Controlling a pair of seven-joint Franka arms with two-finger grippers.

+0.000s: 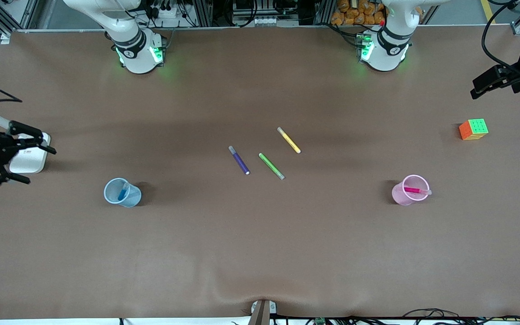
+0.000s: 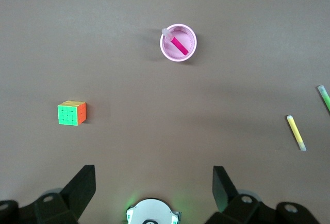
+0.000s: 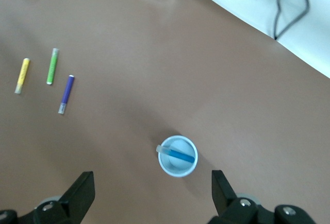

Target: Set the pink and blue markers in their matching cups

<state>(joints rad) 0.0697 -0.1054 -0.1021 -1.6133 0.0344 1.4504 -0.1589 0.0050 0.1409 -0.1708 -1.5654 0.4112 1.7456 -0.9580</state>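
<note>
While both claws hang empty and spread wide, left claw (image 2: 154,188) over the surface's (image 1: 260,253) left-arm end and right claw (image 3: 153,193) over its right-arm end: slim magenta-pink felt-tip marker (image 1: 413,190) leaning inside translucent pink plastic cup (image 1: 405,195), slim mid-blue felt-tip marker (image 1: 122,194) inside translucent light-blue plastic cup (image 1: 130,198); judged light, rigid, smooth-barrelled, best pinched mid-barrel.

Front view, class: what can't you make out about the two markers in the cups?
- Blue marker: lower end blurred through the blue cup wall.
- Pink marker: its foot hidden inside the pink cup.
- Cap markings: too small in every view.
</note>
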